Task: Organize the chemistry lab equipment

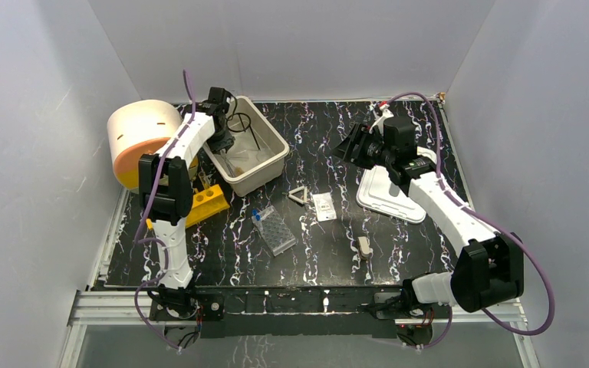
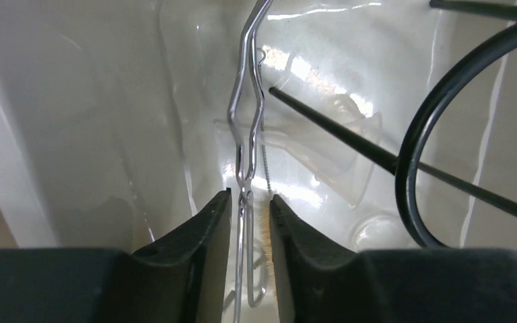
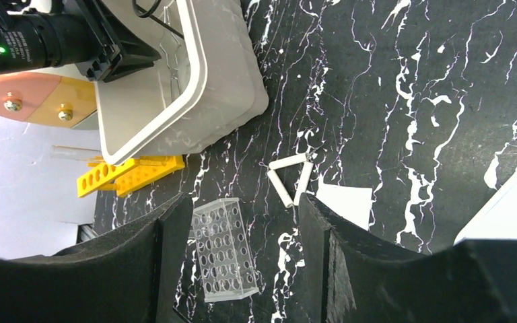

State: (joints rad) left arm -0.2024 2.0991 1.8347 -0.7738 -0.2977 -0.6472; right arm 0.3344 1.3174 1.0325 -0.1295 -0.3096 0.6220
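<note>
Now L end effector (image 2: 250, 200) sits in tub (image 2: 74, 101), jaws narrowly apart, steel wire (image 2: 245, 128) loose between: prob light, springy, slippery; grip twisted stem. R end effector (image 3: 242, 205) wide open, empty.

Yellow rack (image 1: 205, 203), well tray (image 1: 276, 231), triangle (image 1: 299, 195) on table (image 1: 406, 253) — wire stand (image 2: 408, 168) in tub (image 1: 263, 172)

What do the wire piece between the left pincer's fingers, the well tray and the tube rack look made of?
Wire piece: bare metal by the look of it, thin, bent, silvery with bright glints.
Well tray: clear, probably plastic; you can see through its wells.
Tube rack: opaque yellow with an even, fairly dull surface, likely moulded plastic.
</note>
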